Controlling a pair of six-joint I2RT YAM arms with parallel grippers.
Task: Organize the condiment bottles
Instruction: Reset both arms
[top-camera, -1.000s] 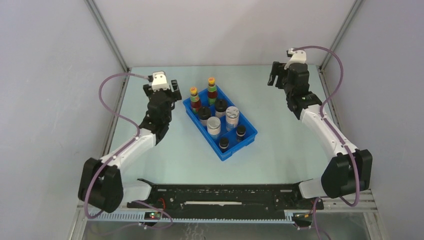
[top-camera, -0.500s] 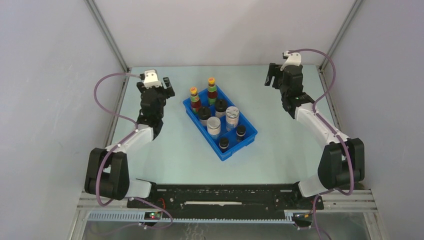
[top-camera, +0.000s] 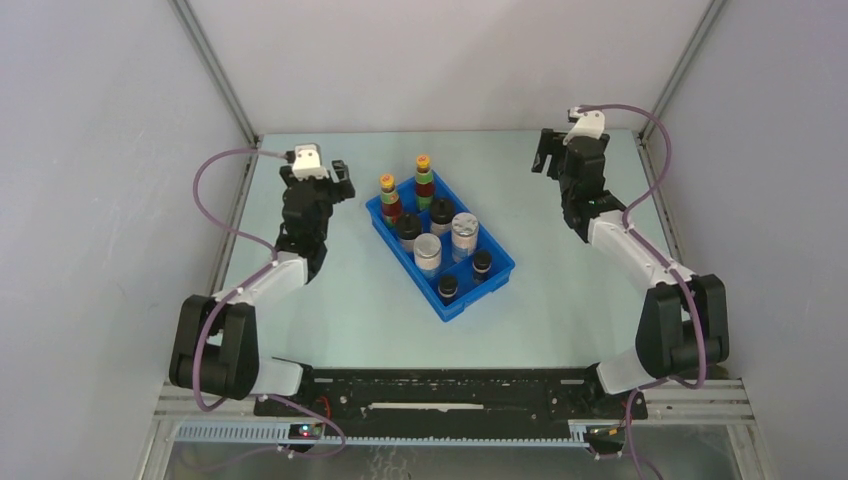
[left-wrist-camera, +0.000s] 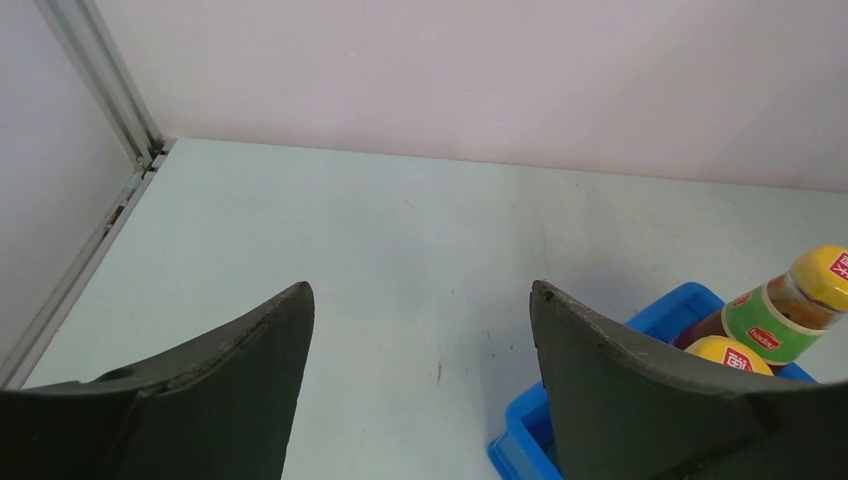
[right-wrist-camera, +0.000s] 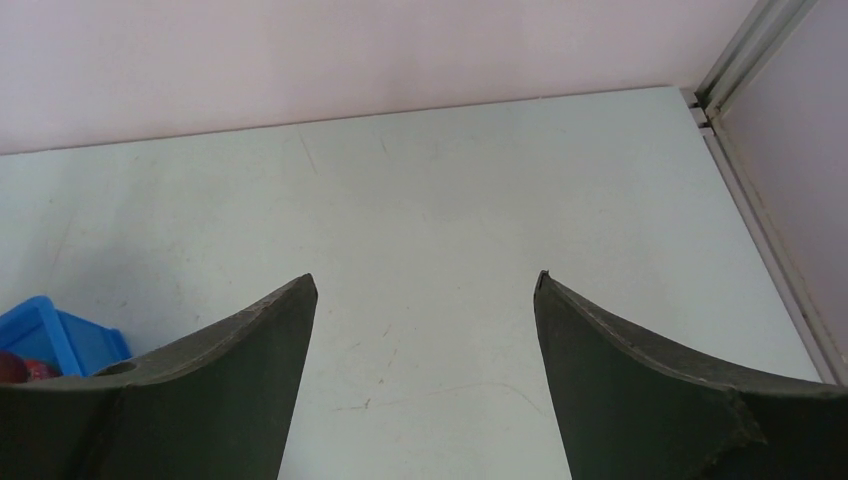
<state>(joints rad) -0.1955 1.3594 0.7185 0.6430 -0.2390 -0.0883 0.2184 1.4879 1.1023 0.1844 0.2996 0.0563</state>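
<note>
The condiment bottles (top-camera: 428, 250) are confined upright within the blue tray (top-camera: 480, 292), flanked by left tool (left-wrist-camera: 418, 287) and right tool (right-wrist-camera: 422, 276), both held wide and empty, seemingly for access.

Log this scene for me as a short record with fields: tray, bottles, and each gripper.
tray: blue divided plastic tray, set diagonally on the pale table
far end: two tall dark-red bottles with green-yellow-orange tops
rest of tray: two pale white-capped jars, four short black-lidded jars
left gripper: open, empty, left of tray
right gripper: open, empty, right of tray
</note>
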